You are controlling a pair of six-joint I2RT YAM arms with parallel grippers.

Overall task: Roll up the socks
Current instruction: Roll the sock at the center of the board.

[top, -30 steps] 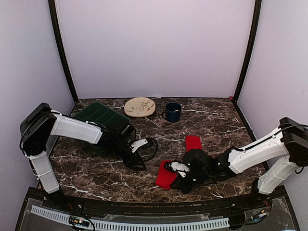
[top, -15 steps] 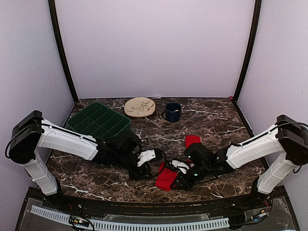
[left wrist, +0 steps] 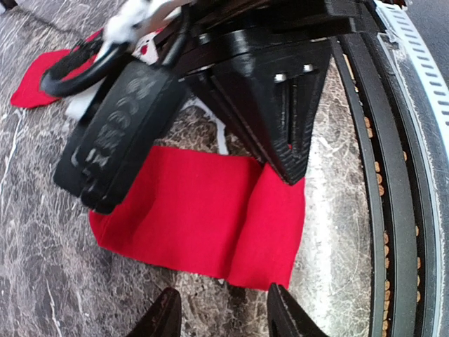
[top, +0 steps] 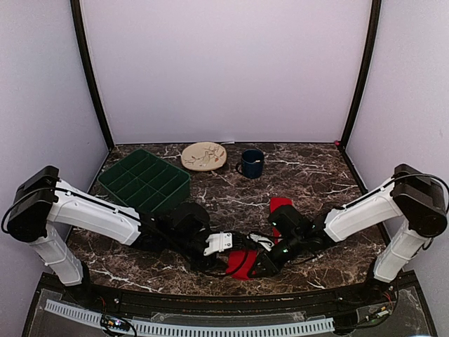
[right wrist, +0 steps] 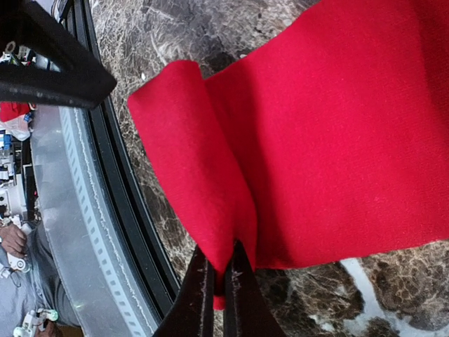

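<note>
A dark marbled desk (top: 316, 175) sits between lilac walls (top: 224, 70), with a green tray (top: 144, 180), a plate (top: 204, 156) and a blue mug (top: 252, 163) toward the back. From above, the near sock (top: 242, 265) lies close to the front edge. The left tool (top: 226, 253) is just beside it on the left, and the right tool (top: 254, 265) is down on its right side. The far sock (top: 280, 205) lies behind the right arm. A second ago the left tool was a little to the left and farther back, its arm hiding part of the tray. It has since swung in to the sock, and the tray now shows whole.

In the left wrist view, the left tool's fingertips (left wrist: 165, 316) stand apart with nothing between them. The near sock (left wrist: 203, 210) lies flat just beyond them, one end folded over, with the right arm's black tool above it.

In the right wrist view, the right tool (right wrist: 219, 281) is closed, pinching the folded red edge of the near sock (right wrist: 316, 154), which curls up off the desk.
</note>
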